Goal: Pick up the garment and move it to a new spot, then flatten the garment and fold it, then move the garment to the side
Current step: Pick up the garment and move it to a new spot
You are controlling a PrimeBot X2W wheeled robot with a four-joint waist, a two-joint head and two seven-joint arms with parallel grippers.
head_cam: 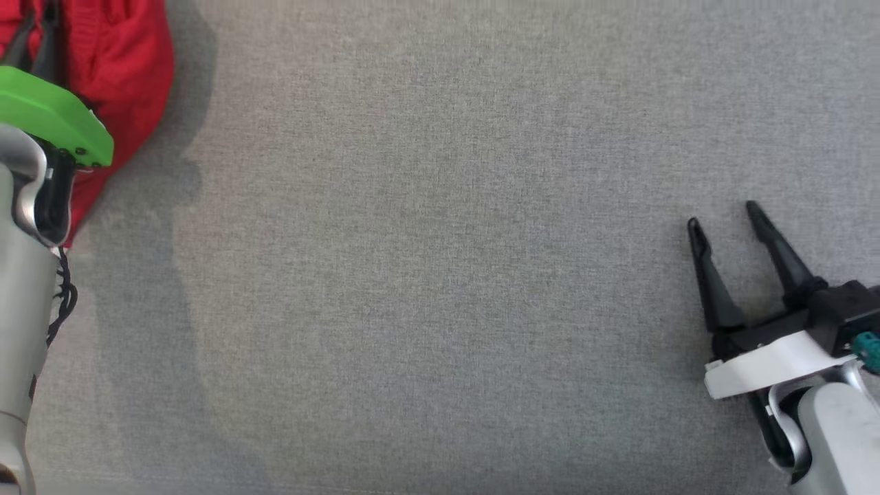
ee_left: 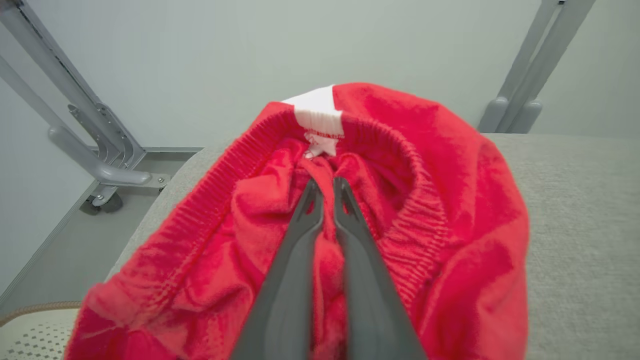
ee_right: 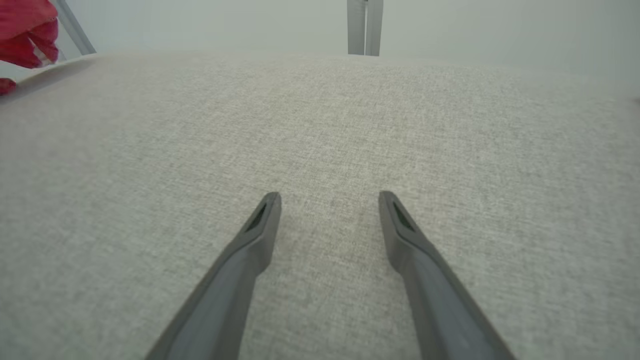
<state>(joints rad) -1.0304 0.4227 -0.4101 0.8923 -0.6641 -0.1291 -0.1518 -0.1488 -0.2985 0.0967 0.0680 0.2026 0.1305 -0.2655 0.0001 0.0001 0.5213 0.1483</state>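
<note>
red garment [ee_left: 450, 200] bunched, edges cut off, left fingers [ee_left: 299, 245] pinching a fold

Grey woven tabletop [head_cam: 440, 275], pale plain wall [ee_left: 300, 45] behind — slanted metal struts [ee_left: 90, 130] on a grey floor [ee_left: 65, 235].

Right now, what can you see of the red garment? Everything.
The garment is bright red, soft knit-looking cloth. A ribbed band curves around an opening, with a white patch and a small tag at the band's far side. It lies bunched in a rumpled heap near the left edge of the grey fabric table. The left gripper is shut on a fold inside the opening.
</note>
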